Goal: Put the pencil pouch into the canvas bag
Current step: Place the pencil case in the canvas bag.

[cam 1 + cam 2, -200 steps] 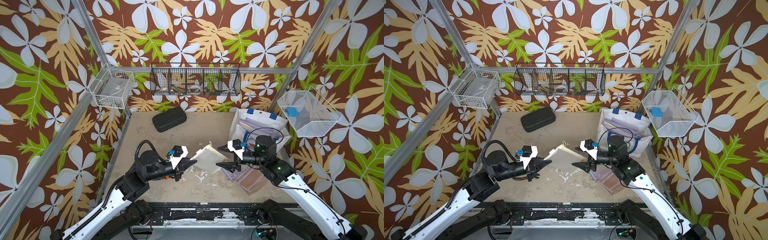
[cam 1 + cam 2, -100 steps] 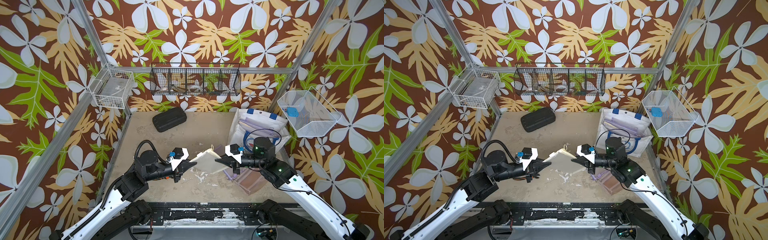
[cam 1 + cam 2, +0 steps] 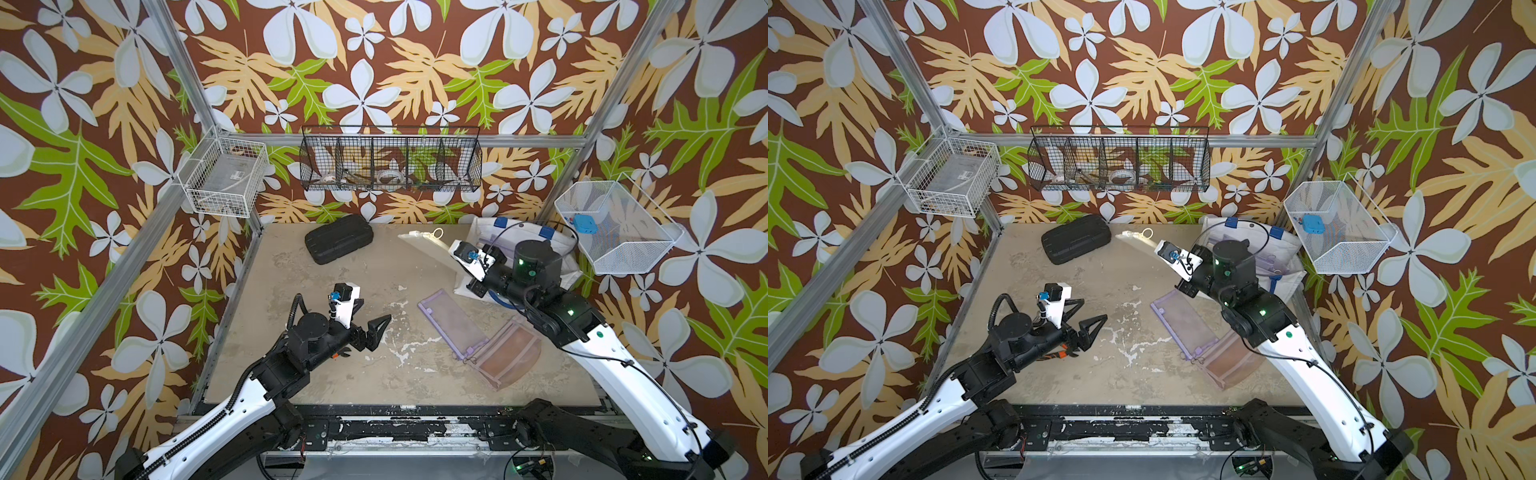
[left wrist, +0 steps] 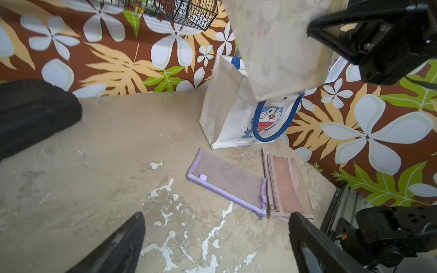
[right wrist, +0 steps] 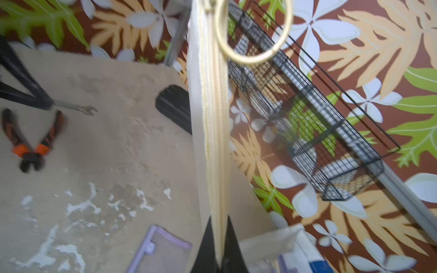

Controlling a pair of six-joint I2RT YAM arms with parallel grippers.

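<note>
Right tool [image 5: 220,245] is clamped on one end of the cream pencil pouch [image 3: 430,251], zipper edge between the jaws. The pouch is off the table [image 3: 316,374], sticking out towards the middle, just beside the canvas bag [image 4: 222,113] but not in it. Left tool [image 4: 216,216] has jaws apart, nothing in them, high over the table and well apart from the bag.

Step in hand looks like carry-and-insert. Best bet: swing the pouch over the bag mouth, tip the free end down and lower it well inside before letting go. The bag is soft and its blue handle [image 4: 274,123] hangs down the front, so a snag or a collapsed rim seems possible; the free left tool could hold the rim.

Hard to see: the right arm covers most of the bag mouth in both top views, so the contents are unclear. The right tool's jaws are hidden there too. Right wrist view is blurred. The pouch's upper end is cut off in the left wrist view.
</note>
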